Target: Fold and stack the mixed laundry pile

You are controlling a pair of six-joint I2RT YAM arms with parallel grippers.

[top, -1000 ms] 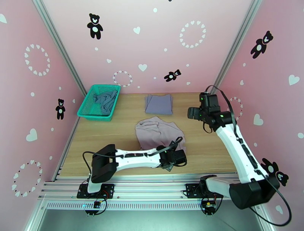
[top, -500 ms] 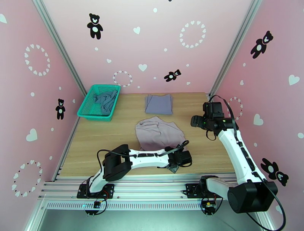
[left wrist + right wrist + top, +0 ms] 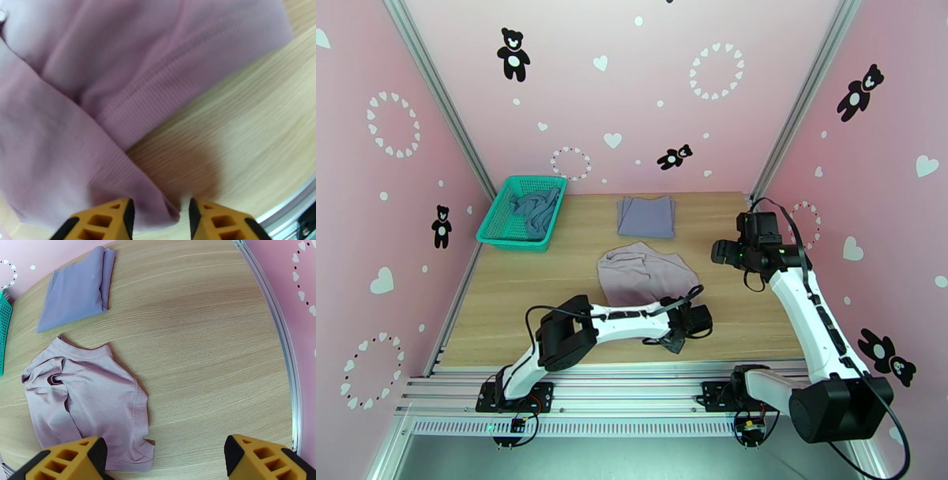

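1 ribbed corner of the crumpled mauve garment (image 3: pixel 118 98) is lying inside the half-parted left hand (image 3: pixel 160 217); the right hand (image 3: pixel 166 461) is gaping wide over the wood-grain counter (image 3: pixel 205 338).

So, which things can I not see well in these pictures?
- Whether the left hand grips the mauve shirt corner: left wrist view, blurred, fingertips cut by the bottom edge.
- The shirt's near edge: top view, the left arm covers it.
- The blue top in the basket: top view, crumpled, too small.
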